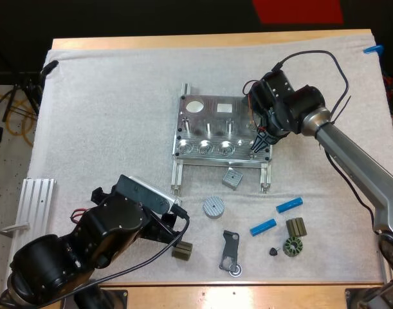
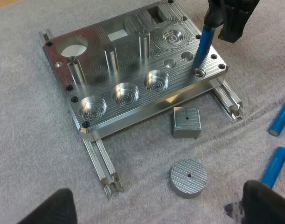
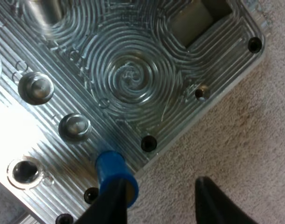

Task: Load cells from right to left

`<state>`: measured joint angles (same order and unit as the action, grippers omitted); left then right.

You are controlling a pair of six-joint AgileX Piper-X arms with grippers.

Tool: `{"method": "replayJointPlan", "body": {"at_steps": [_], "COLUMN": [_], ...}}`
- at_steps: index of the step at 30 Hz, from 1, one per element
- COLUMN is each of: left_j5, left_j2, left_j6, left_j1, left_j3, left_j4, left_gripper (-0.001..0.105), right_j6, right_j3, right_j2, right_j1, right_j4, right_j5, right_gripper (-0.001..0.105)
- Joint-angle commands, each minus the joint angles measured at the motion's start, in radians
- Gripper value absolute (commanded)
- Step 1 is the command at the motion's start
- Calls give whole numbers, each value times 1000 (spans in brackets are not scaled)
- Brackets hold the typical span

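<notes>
At near right corner of ribbed aluminium fixture plate, bright blue cylindrical cell tilted at right tool, hold on it not determinable, left tool spread wide above white mat.

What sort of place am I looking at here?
Likely a robotics lab bench: two robot arms at a wooden table, a machined metal fixture on a white mat, loose blue cylinders beside it.
</notes>
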<state>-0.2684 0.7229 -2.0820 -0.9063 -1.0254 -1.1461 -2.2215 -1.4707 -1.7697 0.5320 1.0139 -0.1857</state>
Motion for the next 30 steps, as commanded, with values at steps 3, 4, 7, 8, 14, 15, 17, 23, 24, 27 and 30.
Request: {"method": "replayJointPlan", "body": {"at_steps": [3,4,7,8,14,15,17,23,24,27,30], "left_j5": [-20,-20,-20,-20,-20,-20,-20,-20,-20,-20,-16], "left_j2": [-4,-4,-4,-4,-4,-4,-4,-4,-4,-4,-4], "left_j6": [0,0,0,0,0,0,2,31,52,103,150], "left_j1": [-1,-1,-1,-1,-1,-1,-1,-1,-1,-1,-1], "left_j3": [-8,-8,-8,-8,-8,-8,-8,-8,-8,-8,-8], "left_j4": [7,7,7,7,7,7,7,7,7,7,7], "left_gripper": [71,71,71,71,71,71,71,71,71,71,71], "right_j6": [2,2,10,29,76,77,95,150,169,212,280], "right_j3": [-3,-3,-3,-3,-3,-3,-3,-3,-3,-3,-3], "right_j2": [3,6,26,40,124,130,167,258,279,322,366], "right_j1": [-6,-6,-6,-6,-6,-6,-6,-6,-6,-6,-6], "right_j4": [-6,-6,-6,-6,38,43,64,131,143,184,234], "right_j5": [-21,-20,-20,-20,-20,-20,-20,-18,-13,-2,-7], "right_gripper": [35,35,35,35,35,35,35,35,37,47,54]}}
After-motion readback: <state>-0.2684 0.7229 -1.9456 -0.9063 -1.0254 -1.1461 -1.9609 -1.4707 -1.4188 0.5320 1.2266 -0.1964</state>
